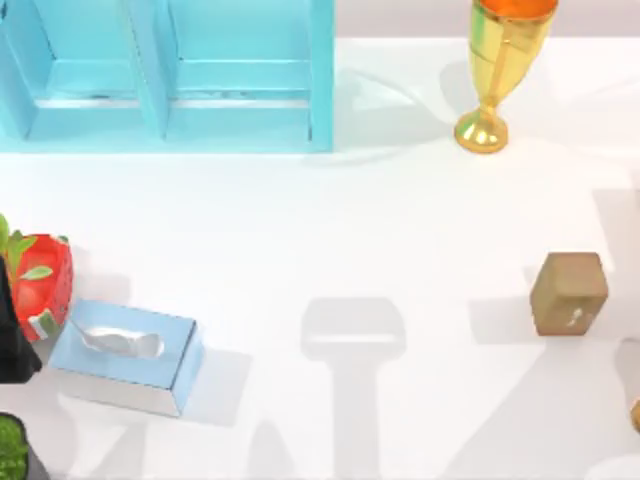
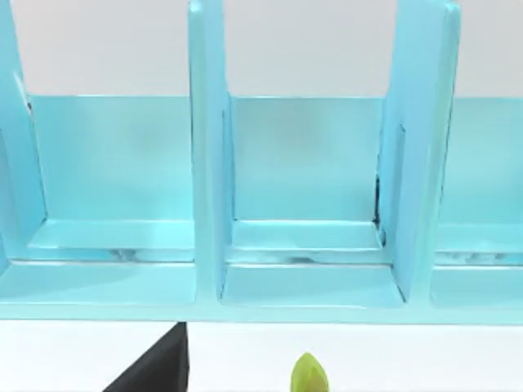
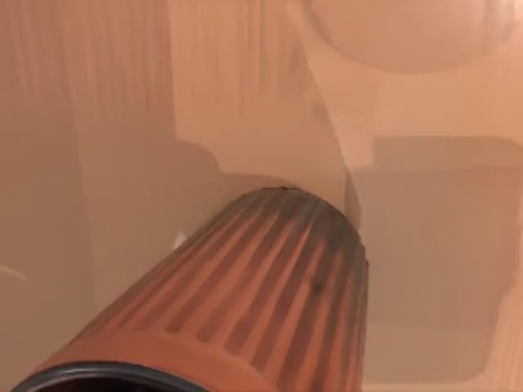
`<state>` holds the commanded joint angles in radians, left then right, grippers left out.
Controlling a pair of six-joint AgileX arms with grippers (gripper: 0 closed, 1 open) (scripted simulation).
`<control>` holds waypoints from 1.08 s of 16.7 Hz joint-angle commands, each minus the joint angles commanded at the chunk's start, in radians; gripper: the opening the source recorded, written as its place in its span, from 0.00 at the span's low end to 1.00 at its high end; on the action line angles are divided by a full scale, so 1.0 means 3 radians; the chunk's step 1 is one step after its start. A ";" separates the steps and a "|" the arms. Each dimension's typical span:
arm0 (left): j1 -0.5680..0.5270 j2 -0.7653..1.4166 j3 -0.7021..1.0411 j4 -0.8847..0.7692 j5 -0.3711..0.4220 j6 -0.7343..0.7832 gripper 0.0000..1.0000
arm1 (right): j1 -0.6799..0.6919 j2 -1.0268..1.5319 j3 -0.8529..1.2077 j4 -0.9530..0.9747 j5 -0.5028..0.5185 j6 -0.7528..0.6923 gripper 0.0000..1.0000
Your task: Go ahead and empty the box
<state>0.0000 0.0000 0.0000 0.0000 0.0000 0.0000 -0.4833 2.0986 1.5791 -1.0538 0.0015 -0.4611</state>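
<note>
Blue tissue box one, brown cube one, gold goblet one, my grippers' fingers I cannot tell.

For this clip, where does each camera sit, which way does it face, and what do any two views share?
Top view: above the table, looking down; black left-arm part at the left edge, by the strawberry and tissue box.
Left wrist view: on the left arm, facing the blue shelf; a dark claw part at its lower edge.
Right wrist view: on the right arm, close on a ribbed orange cylinder.
Shared: the blue shelf appears in top and left wrist views.
</note>
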 joint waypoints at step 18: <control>0.0000 0.0000 0.0000 0.0000 0.0000 0.0000 1.00 | 0.0000 0.0000 0.0000 0.0000 0.0000 0.0000 0.00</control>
<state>0.0000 0.0000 0.0000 0.0000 0.0000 0.0000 -0.4833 2.0986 1.5791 -1.0538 0.0015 -0.4611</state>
